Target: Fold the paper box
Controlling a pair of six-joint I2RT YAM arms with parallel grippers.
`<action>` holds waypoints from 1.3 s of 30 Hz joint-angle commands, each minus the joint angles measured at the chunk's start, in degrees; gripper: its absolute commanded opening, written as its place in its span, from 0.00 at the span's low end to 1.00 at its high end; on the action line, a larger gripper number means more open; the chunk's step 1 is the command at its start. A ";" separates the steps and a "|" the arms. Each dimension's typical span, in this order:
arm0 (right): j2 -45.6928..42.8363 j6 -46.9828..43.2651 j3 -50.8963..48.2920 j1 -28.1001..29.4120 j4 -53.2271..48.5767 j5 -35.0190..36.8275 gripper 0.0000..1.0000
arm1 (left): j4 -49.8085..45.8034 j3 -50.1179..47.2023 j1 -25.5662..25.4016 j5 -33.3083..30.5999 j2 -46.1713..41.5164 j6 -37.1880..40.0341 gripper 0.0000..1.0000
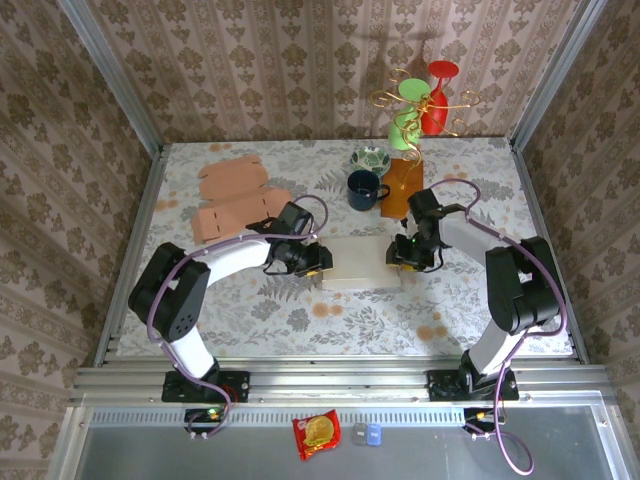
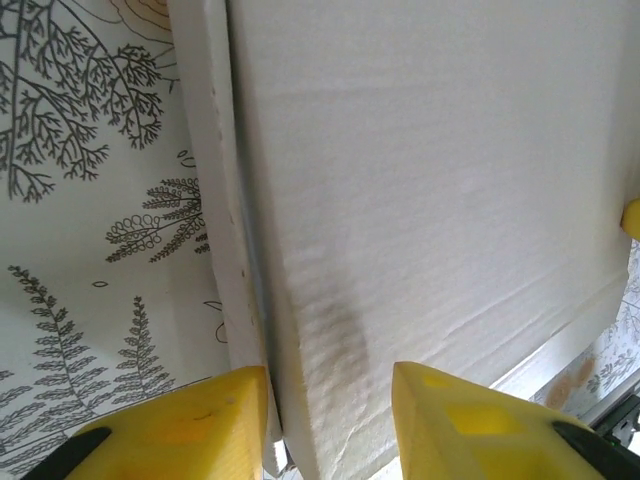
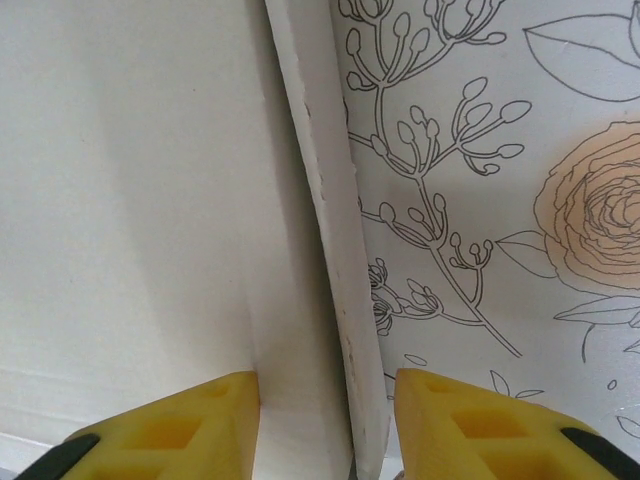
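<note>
The white paper box [image 1: 360,265] lies folded shut and flat on the flowered tablecloth [image 1: 300,310], between both arms. My left gripper [image 1: 318,262] is at its left end. In the left wrist view the yellow fingertips [image 2: 190,425] straddle the box's [image 2: 420,180] side wall, and the gripper [image 2: 330,420] is open with slack around the wall. My right gripper [image 1: 398,255] is at the right end. Its fingers [image 3: 470,420] stand either side of the box's [image 3: 130,200] right wall, the gripper [image 3: 327,425] open and a gap showing beside the wall.
Brown flat cardboard blanks [image 1: 230,200] lie at the back left. A dark blue mug [image 1: 365,188], a patterned bowl [image 1: 371,158], an orange packet [image 1: 402,186] and a wire stand with red and green cups [image 1: 425,100] stand behind the box. A snack packet [image 1: 316,434] lies on the near rail.
</note>
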 commanded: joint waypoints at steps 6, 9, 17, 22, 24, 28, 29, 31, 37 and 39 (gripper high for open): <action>1.22 -0.34 -1.53 0.34 0.01 1.47 0.39 | -3.02 0.58 1.56 0.91 -1.83 2.05 0.46; 1.22 -0.26 -1.59 0.49 0.14 1.52 0.38 | -1.68 0.73 1.64 2.31 -0.46 2.05 0.46; 1.29 0.23 -1.73 0.64 0.34 1.28 0.38 | 3.42 -0.89 1.68 4.26 1.92 0.91 0.41; 1.49 0.45 -1.95 0.61 0.58 1.21 0.38 | 2.75 -1.90 1.56 3.64 2.44 1.51 0.37; 1.51 0.54 -1.90 0.62 0.54 1.11 0.38 | 2.71 -2.60 1.55 3.18 2.33 1.77 0.37; 1.47 0.63 -1.78 0.61 0.60 0.84 0.38 | 2.69 -3.76 1.56 2.79 2.57 2.23 0.36; 1.56 0.74 -1.78 0.61 0.70 0.75 0.38 | 2.79 -4.00 1.58 2.78 2.75 2.27 0.36; 1.73 0.72 -1.76 0.66 0.79 0.60 0.38 | 3.33 -4.36 1.55 2.71 2.89 2.21 0.35; 0.64 0.10 -1.88 0.66 1.03 -0.52 0.40 | 4.55 -4.41 1.48 2.80 3.21 2.11 0.28; 0.00 -0.33 -2.03 0.52 0.97 -0.67 0.42 | 4.86 -4.53 1.46 2.90 3.30 2.13 0.25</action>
